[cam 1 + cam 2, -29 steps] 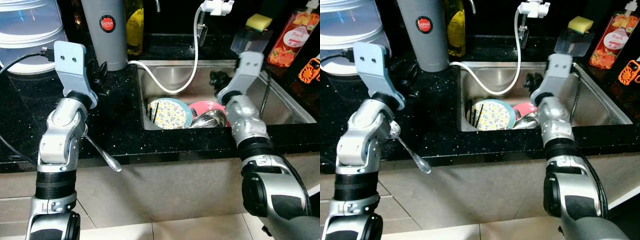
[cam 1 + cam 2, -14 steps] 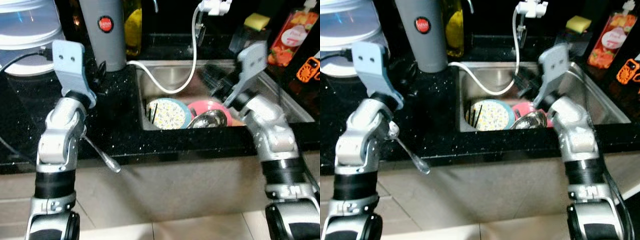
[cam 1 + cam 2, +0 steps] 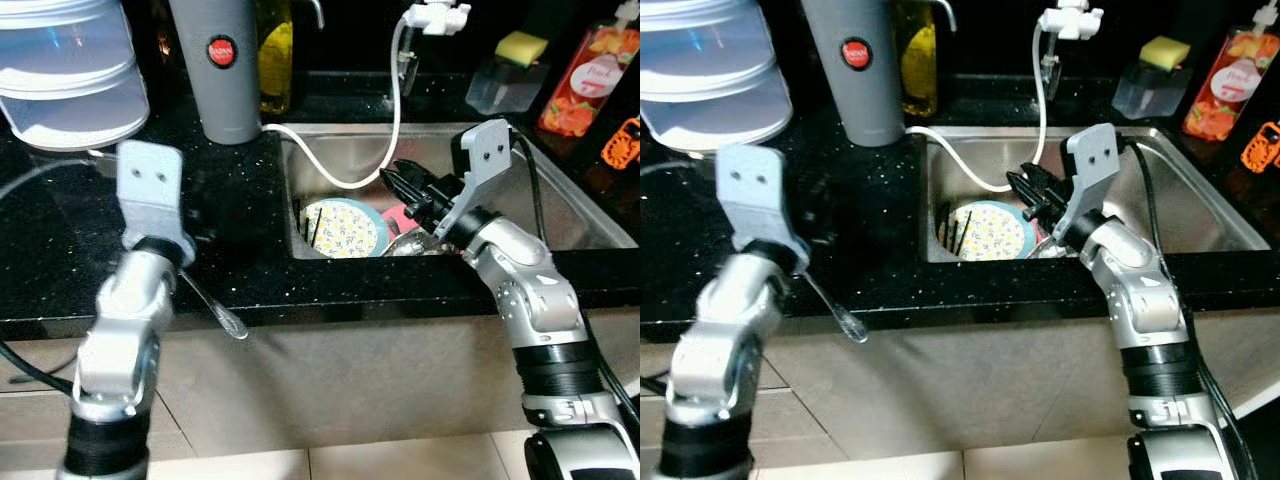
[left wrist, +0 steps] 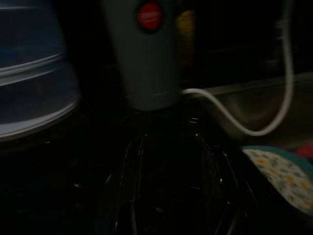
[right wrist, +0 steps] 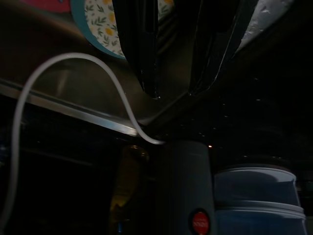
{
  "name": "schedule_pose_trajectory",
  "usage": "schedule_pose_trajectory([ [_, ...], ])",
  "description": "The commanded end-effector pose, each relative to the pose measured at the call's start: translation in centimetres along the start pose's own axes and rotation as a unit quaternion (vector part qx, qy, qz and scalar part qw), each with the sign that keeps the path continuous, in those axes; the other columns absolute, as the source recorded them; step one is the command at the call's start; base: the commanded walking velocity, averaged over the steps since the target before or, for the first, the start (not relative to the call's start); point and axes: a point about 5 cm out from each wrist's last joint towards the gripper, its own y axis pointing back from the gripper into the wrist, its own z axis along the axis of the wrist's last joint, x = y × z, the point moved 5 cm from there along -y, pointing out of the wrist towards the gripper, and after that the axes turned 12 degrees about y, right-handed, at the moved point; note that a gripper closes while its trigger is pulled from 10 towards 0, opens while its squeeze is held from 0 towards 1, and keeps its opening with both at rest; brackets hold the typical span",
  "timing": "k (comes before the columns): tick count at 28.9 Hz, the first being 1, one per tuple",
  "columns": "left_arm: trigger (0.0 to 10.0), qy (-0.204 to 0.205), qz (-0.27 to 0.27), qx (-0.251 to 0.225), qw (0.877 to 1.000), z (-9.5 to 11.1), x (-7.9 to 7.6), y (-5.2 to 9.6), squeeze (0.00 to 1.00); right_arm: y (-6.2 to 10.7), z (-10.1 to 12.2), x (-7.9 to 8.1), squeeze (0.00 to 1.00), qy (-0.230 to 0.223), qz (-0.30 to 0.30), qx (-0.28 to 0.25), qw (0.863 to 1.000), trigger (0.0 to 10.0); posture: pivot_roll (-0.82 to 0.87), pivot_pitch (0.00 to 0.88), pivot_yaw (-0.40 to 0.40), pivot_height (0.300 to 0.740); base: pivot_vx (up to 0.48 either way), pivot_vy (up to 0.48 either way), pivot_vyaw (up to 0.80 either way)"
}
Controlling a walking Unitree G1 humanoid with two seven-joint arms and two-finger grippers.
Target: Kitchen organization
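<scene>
Hovering over the sink (image 3: 560, 215) with right gripper (image 3: 400, 185) fingers apart, just above the flowered plate (image 3: 343, 228) lying inside. Reaching leftward, forearm bent. Holding left gripper (image 4: 168, 147) over the counter (image 3: 240, 250); finger spread unclear.

My right gripper (image 3: 397, 181) hangs above the sink (image 3: 560, 215), fingers parted with nothing between them. Below it the basin floor is crowded: floral plate (image 3: 345, 227), pink plate (image 3: 396, 215), steel bowl (image 3: 412, 241). A white hose (image 3: 392, 120) loops across just beside my fingers. The basin's right half lies open. On the counter (image 3: 60, 240), a grey cylinder (image 3: 227, 70) stands at the sink's left corner.
</scene>
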Motion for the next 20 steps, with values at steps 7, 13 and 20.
schedule_pose_trajectory([
  [7, 10.0, -0.043, 0.129, -0.006, 0.991, -1.2, 2.7, 2.4, 0.00, -1.0, 0.0, 0.7, 0.00, -0.002, 0.015, 0.004, 1.000, 10.0, 0.19, 0.000, -0.048, 0.740, 0.000, 0.000, 0.00],
  [13, 10.0, -0.006, 0.230, 0.037, 0.972, -3.0, 5.8, 3.6, 0.00, -1.0, -0.3, 0.6, 0.00, -0.004, 0.016, 0.010, 1.000, 10.0, 0.19, 0.000, -0.052, 0.740, 0.000, 0.000, 0.00],
  [20, 10.0, 0.033, 0.214, 0.050, 0.975, -3.8, 3.4, 2.7, 0.00, -1.6, -0.2, 1.0, 0.00, -0.004, 0.022, 0.007, 1.000, 10.0, 0.19, 0.000, -0.053, 0.740, 0.000, 0.000, 0.00],
])
